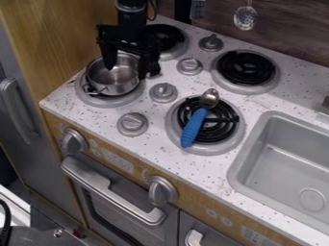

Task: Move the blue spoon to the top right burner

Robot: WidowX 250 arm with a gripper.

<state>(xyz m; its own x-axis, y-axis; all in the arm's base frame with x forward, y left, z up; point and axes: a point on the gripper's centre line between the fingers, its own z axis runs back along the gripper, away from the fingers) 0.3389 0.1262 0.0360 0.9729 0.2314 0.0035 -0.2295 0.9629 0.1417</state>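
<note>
The blue spoon (195, 125) lies on the bottom right burner (221, 148) and looks light and stiff, so grab its fat handle (191, 134) (the shiny end might slip). It is down and right of the black gripper (130, 64), well apart, and the gripper's fingers are spread by the pot (113, 88).

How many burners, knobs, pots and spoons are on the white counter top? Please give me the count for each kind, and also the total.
Burners: 4
Knobs: 4
Pot: 1
Spoon: 1
Total: 10
</note>
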